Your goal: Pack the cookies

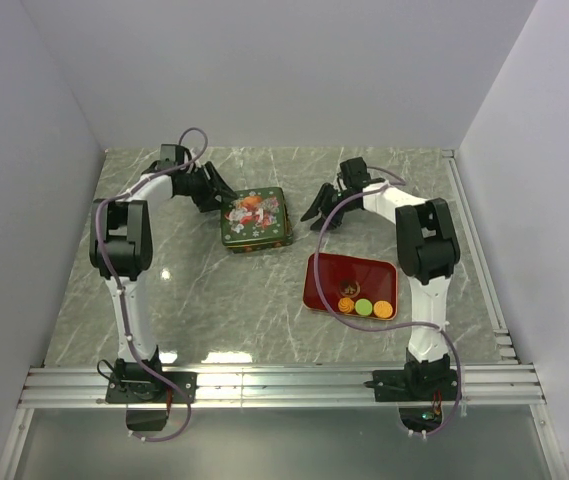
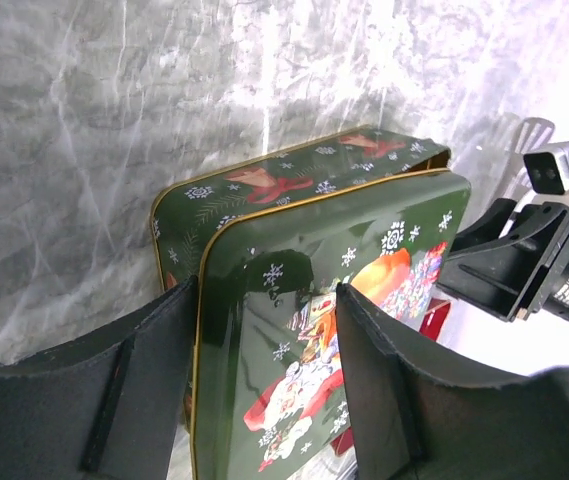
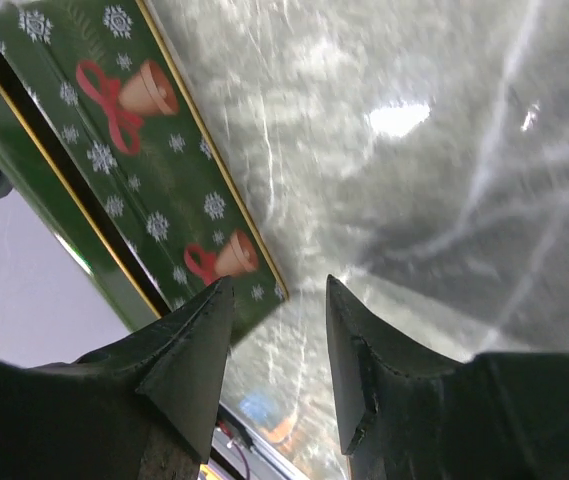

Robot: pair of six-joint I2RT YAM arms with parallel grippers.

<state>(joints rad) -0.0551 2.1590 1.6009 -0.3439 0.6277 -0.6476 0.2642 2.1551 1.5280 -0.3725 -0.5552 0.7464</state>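
The cookies, a few small orange, green and brown rounds, lie in the near part of a red tray right of centre. A green Christmas tin stands in the middle. Its lid is tilted up off the base, with a dark gap along one side. My left gripper is at the tin's left edge. Its fingers straddle the lid's near edge. My right gripper hangs just right of the tin, open and empty, above bare marble.
The marble table is walled in by white panels on three sides. An aluminium rail carrying both arm bases runs along the near edge. The right arm's forearm reaches over the marble beyond the red tray's far side.
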